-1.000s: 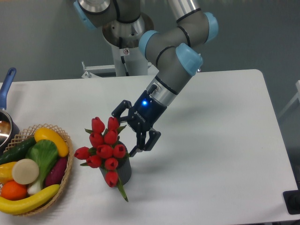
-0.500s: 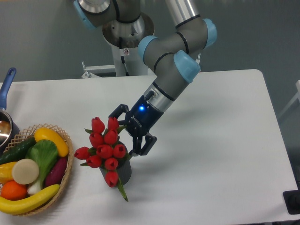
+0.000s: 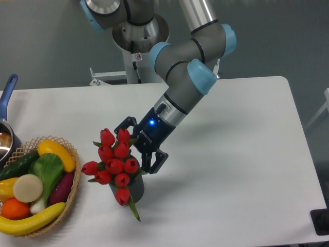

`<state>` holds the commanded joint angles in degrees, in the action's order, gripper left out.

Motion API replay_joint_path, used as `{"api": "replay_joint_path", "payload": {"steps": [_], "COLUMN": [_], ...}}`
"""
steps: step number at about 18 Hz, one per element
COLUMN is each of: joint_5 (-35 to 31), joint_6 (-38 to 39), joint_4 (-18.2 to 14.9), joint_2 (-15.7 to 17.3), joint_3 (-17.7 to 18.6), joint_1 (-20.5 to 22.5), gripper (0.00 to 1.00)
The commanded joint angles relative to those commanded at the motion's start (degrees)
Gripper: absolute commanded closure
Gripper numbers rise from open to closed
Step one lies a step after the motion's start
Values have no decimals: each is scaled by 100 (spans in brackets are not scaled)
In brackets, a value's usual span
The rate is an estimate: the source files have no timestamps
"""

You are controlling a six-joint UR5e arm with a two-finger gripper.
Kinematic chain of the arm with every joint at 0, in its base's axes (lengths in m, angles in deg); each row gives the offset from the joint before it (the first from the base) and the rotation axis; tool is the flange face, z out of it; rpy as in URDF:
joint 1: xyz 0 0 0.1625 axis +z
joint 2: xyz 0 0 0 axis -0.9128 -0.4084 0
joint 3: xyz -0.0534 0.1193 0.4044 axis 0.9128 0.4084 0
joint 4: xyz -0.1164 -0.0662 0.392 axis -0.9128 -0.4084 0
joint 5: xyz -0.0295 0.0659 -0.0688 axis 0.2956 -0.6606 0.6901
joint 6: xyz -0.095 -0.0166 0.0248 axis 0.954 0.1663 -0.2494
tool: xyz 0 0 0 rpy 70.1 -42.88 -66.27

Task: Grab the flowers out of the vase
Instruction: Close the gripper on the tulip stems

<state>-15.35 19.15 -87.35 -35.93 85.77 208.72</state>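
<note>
The flowers (image 3: 115, 163), a tied bunch of red tulip buds with green leaves, stand in the vase (image 3: 134, 189) on the white table (image 3: 241, 154), left of centre and toward the near edge. The gripper (image 3: 136, 146) reaches in from the upper right, its fingers spread wide and holding nothing. The upper finger (image 3: 125, 125) lies just behind the topmost buds; the lower finger (image 3: 153, 160) sits just right of the bunch, at the level of the vase mouth. The right-hand edge of the bunch lies at the opening between the two fingers; whether either finger touches a bud or leaf cannot be told.

The bunch's long axis runs from the buds at upper left down to the vase at lower right, so the flowers lean up and to the left. One bud hangs low over the front of the vase, and a green leaf tip points down to the table just right of it.

The buds hide most of the vase; only its dark lower right side shows. The stems and their tie are hidden behind buds and leaves. The arm (image 3: 185, 67) rises out of the top of the frame.

At the left edge stand a woven basket (image 3: 72, 159) of fruit and vegetables and, partly cut off, a pot (image 3: 7, 139) with a blue handle.
</note>
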Motion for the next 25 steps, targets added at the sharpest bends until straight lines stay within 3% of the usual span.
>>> {"api": "replay_joint_path", "payload": {"steps": [9, 13, 18, 25], "joint_5": [35, 44, 44, 114], "joint_6": [141, 141, 158, 211], "joint_4": [35, 35, 35, 35], "joint_2": [-132, -150, -141, -88], "joint_3": [-132, -167, -158, -158], "joint_1": [-44, -36, -18, 87], "gripper": [0, 21, 58, 63]}}
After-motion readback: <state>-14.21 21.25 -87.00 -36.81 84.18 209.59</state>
